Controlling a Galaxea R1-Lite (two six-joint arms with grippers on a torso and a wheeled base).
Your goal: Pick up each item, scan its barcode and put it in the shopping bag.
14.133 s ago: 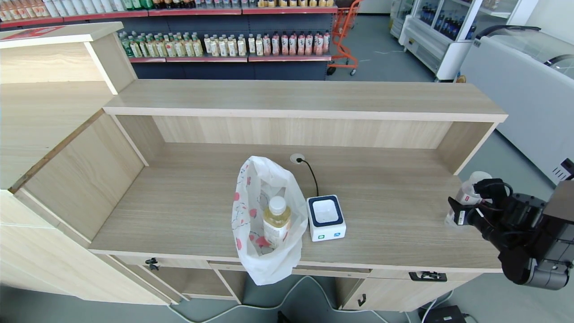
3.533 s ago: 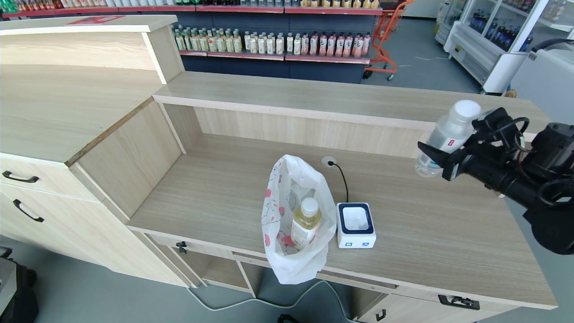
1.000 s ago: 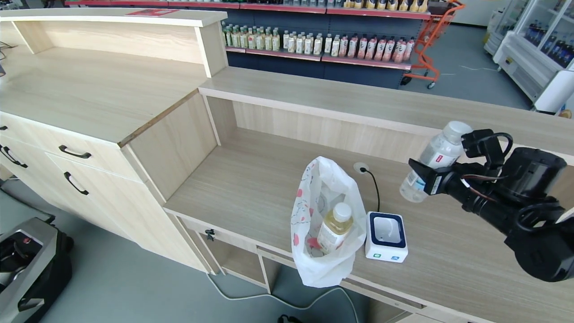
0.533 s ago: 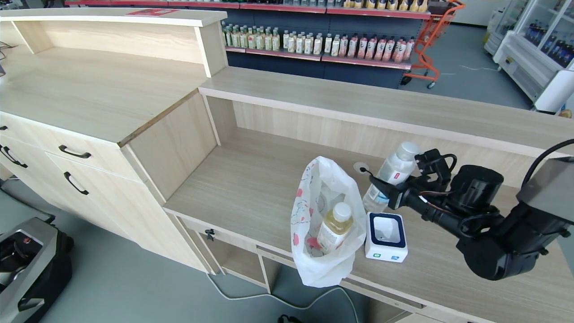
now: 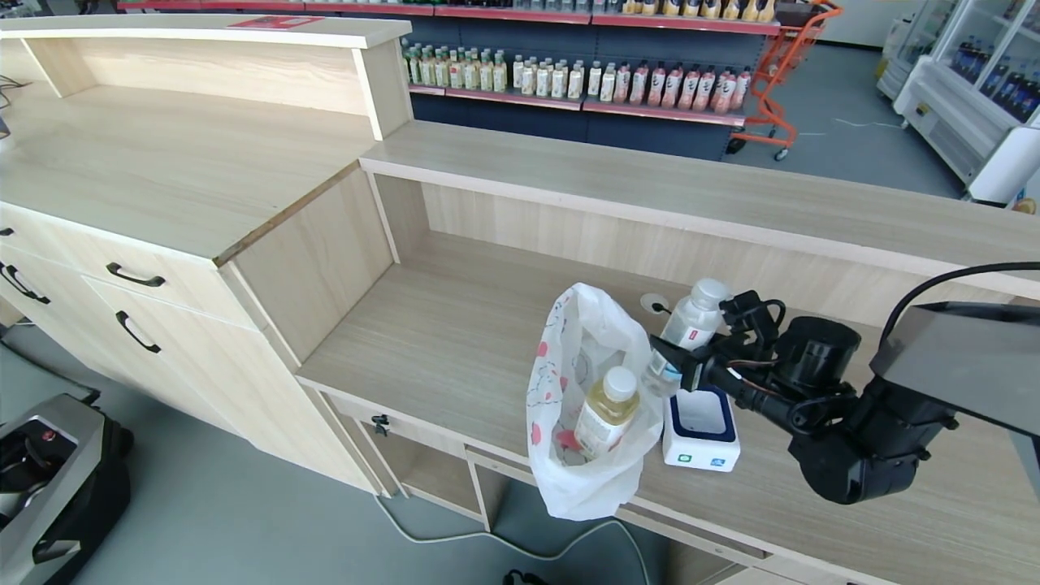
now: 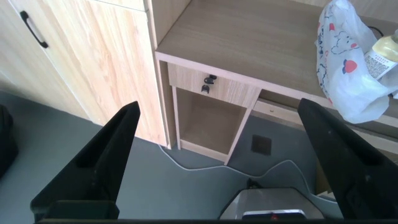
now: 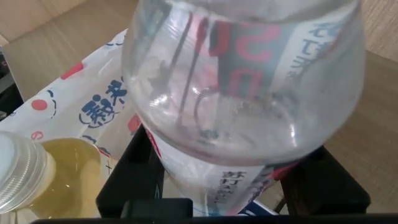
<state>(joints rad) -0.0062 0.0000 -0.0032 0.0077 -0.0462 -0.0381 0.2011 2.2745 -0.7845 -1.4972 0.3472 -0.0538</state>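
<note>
My right gripper [image 5: 691,345] is shut on a clear water bottle [image 5: 689,325] with a white cap and a red-marked label. It holds the bottle tilted just above the white-and-blue barcode scanner [image 5: 700,418], close to the rim of the shopping bag [image 5: 569,382]. The white bag with red prints stands open at the counter's front edge. A yellow drink bottle [image 5: 605,402] stands inside it. In the right wrist view the water bottle [image 7: 249,93] sits between dark fingers [image 7: 134,177], with the bag [image 7: 81,106] below. My left gripper [image 6: 217,168] hangs open beside the counter, above the floor.
The wooden counter [image 5: 487,349] has a raised ledge [image 5: 650,183] behind and a side wall [image 5: 325,252] on the left. The scanner's black cable runs to a hole [image 5: 655,304] in the counter. A lower cabinet with drawer handles [image 5: 134,276] stands at the left.
The right arm has come up and to the left with the water bottle, from low at the counter's right end to just above the scanner beside the bag.
</note>
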